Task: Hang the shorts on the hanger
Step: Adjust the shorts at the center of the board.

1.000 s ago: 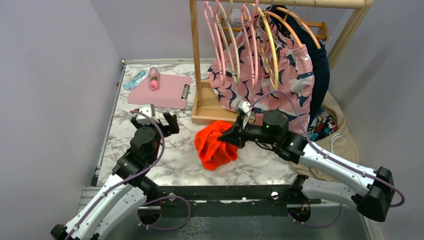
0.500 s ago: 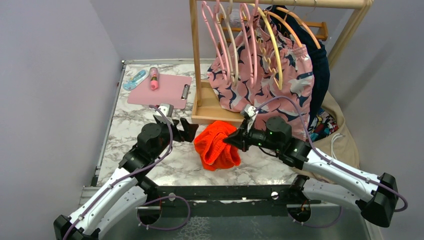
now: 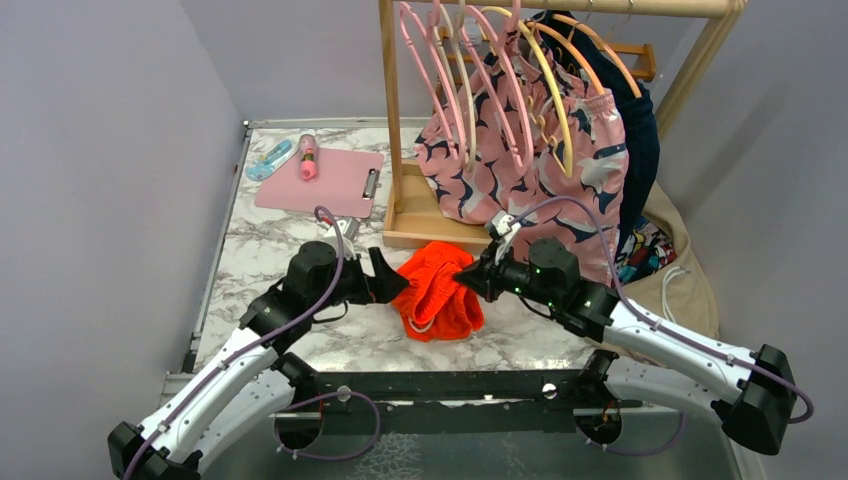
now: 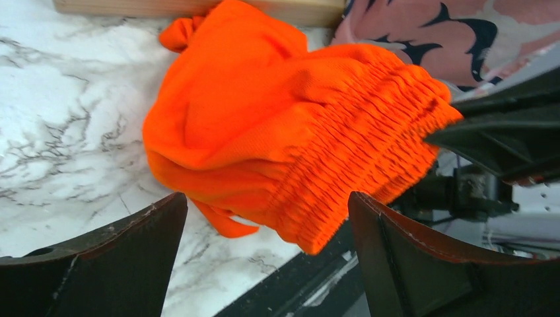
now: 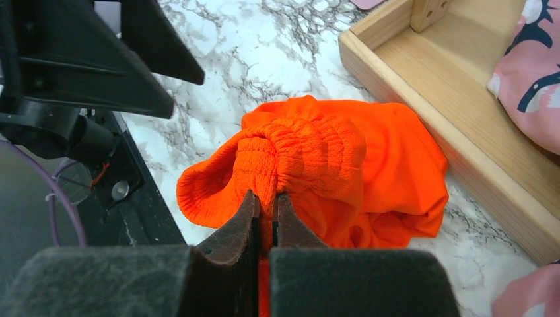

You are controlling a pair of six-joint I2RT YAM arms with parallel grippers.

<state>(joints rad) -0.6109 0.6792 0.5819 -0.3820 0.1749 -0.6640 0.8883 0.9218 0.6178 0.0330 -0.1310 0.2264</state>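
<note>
The bright orange-red shorts (image 3: 435, 295) lie bunched on the marble table in front of the wooden rack. My right gripper (image 3: 470, 278) is shut on the gathered elastic waistband (image 5: 297, 148), with its fingertips (image 5: 245, 210) pinching a fold of the fabric. From the left, my left gripper (image 3: 390, 280) stands open at the shorts' edge. In the left wrist view its wide-apart fingers (image 4: 125, 257) frame the waistband (image 4: 356, 152) without touching it. The pale-yellow hanger (image 3: 560, 105) hangs on the rail above, among other hangers.
The rack's wooden base tray (image 3: 420, 215) sits just behind the shorts. Pink shark-pattern shorts (image 3: 520, 170) and pink hangers (image 3: 430, 70) hang from the rail. A pink clipboard (image 3: 320, 180) lies at the back left and a beige garment (image 3: 690, 280) at the right.
My left arm has swung right, bringing its open gripper up to the shorts. The right gripper has kept its pinch and shifted slightly right. The hangers on the rail have swayed.
</note>
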